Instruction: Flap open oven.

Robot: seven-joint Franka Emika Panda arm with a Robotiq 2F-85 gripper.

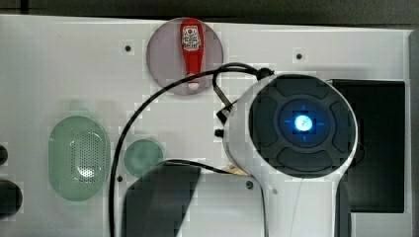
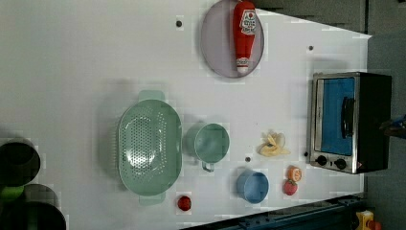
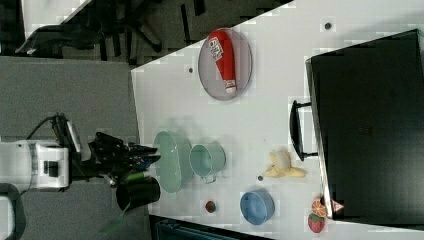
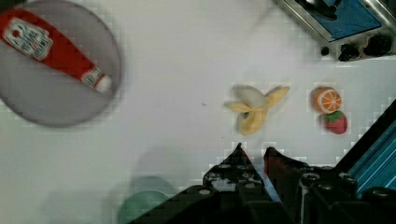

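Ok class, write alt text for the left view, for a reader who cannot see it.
A closed toaster oven with a blue glass door stands on a white table. Also there: a ketchup bottle on a grey plate, a green colander, a green cup, a blue cup and a peeled banana.

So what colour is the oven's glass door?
Blue, on the oven door, clearest in the left view.

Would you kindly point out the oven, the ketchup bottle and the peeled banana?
oven (image 2: 335, 115), left view, blue glass door.
ketchup bottle (image 2: 244, 33), left view, red body.
peeled banana (image 4: 254, 109), wrist view, middle.
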